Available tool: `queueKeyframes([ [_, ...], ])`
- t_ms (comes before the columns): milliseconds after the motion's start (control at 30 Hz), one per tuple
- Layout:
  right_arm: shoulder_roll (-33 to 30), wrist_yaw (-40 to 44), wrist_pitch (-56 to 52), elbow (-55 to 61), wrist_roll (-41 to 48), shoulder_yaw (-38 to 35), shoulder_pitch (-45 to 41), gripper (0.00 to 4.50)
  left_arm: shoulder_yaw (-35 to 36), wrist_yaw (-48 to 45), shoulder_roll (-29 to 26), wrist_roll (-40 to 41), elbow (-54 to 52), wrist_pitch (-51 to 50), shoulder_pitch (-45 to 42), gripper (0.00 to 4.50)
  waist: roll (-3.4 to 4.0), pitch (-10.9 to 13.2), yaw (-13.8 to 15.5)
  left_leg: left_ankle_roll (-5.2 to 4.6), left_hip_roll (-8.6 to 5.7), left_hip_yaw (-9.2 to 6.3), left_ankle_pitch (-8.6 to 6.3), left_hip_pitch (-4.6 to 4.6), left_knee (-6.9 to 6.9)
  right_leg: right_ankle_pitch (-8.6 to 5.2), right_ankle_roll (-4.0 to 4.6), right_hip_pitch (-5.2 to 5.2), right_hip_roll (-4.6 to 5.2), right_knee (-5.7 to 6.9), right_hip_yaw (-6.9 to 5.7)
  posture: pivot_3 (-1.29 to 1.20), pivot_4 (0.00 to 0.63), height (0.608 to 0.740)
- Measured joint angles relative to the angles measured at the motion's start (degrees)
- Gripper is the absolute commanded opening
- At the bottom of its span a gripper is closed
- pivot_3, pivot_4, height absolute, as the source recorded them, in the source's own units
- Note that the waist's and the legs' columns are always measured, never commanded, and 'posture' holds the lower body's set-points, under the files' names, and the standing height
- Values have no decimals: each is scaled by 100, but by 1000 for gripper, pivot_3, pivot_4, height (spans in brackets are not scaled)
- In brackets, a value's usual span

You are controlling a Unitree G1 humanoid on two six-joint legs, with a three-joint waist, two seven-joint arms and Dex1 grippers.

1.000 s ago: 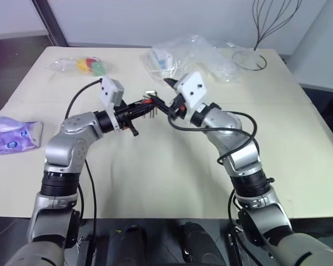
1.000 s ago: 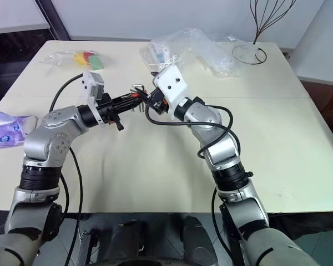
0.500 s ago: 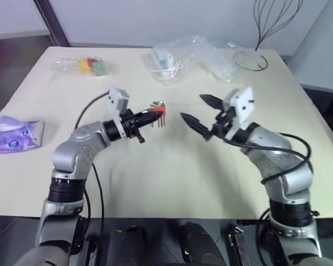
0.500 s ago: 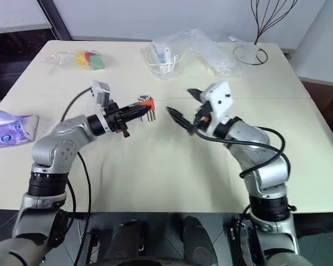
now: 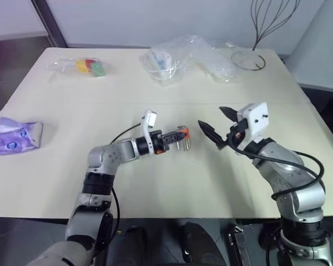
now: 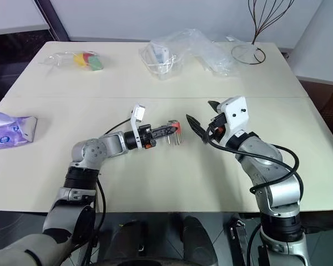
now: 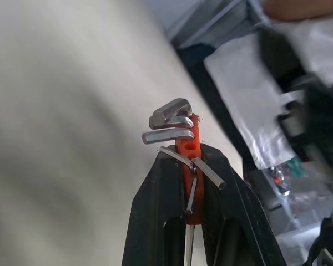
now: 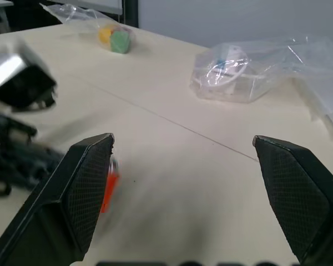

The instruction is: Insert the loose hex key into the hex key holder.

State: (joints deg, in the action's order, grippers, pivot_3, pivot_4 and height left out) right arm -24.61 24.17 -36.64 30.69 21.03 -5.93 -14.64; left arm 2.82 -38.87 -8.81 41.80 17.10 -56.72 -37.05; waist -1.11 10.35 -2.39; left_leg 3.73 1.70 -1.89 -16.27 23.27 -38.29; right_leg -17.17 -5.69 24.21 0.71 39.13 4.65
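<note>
From the left eye view I see the left end effector (image 5: pixel 176 134) low over the middle of the cream counter (image 5: pixel 55 105), its fingers clamped on the hex key holder (image 5: pixel 181 133), whose short grey keys hang down toward the counter top. Just to its right, apart from it, the right end effector (image 5: pixel 216 123) hovers with its two black fingers spread wide and nothing between them. At the far edge I count three lots in clear plastic: one bag with red, yellow and green items (image 5: pixel 90 66), one bag with a white object (image 5: pixel 162 61), and one crumpled clear sheet (image 5: pixel 215 58). One purple packet (image 5: pixel 12 135) lies at the left edge, and a black wire stand (image 5: pixel 251 60) sits far right. Nothing lies between the two end effectors.

In the left wrist view, the holder (image 7: pixel 189 152) sits pinched between the fingers (image 7: pixel 155 216), with about five grey keys fanning from it; I cannot tell which is the loose hex key.

In the right wrist view, the fingers (image 8: pixel 89 177) stand far apart, the orange-red holder (image 8: pixel 108 188) showing just beside one.
</note>
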Motion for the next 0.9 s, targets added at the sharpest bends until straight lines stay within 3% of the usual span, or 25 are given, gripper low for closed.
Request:
queueKeyframes([
  [133, 13, -157, -16, 107, -2, 14, 123, 4191, -19, -5, -26, -191, 338, -24, -35, 0, 0, 0, 8, 1, -1, 1, 1, 0, 0, 0, 0, -1, 2, 0, 0, 0, 150, 740],
  [167, 15, -188, -17, 133, -2, 27, 135, 4249, -20, -9, -41, -226, 353, -25, -52, 888, 0, -1, 10, 2, -1, 0, 1, 0, 0, 0, 0, -1, 1, 0, 0, 0, 150, 740],
  [200, 14, -205, -17, 159, -3, 38, 152, 4249, -20, -11, -59, -251, 355, -27, -52, 1200, 0, -1, 10, 2, -1, 0, 1, 0, 0, 0, 0, -1, 1, 0, 0, 0, 150, 740],
  [400, 8, -256, -27, 186, -2, 106, 242, 4249, 11, -68, -233, -251, 90, -144, -17, 4315, 0, -1, 11, 3, 0, 0, 2, 0, 0, 0, 0, -2, 1, 0, 0, 0, 150, 740],
  [633, -294, -96, -25, 162, -25, 117, 248, 4249, 109, 6, -789, -380, -606, 26, 305, 4420, 0, -2, 2, 4, 2, 2, 2, -4, 1, 0, 0, -2, 2, 2, 2, 0, 150, 740],
  [900, -1861, 1113, 5, -293, -283, 402, 602, 4249, 18, -609, -1936, -698, -1681, 792, 757, 4420, -1, -3, 52, 4, -1, 3, 2, -6, 0, -1, 1, -10, 5, -5, 2, 0, 150, 740],
])
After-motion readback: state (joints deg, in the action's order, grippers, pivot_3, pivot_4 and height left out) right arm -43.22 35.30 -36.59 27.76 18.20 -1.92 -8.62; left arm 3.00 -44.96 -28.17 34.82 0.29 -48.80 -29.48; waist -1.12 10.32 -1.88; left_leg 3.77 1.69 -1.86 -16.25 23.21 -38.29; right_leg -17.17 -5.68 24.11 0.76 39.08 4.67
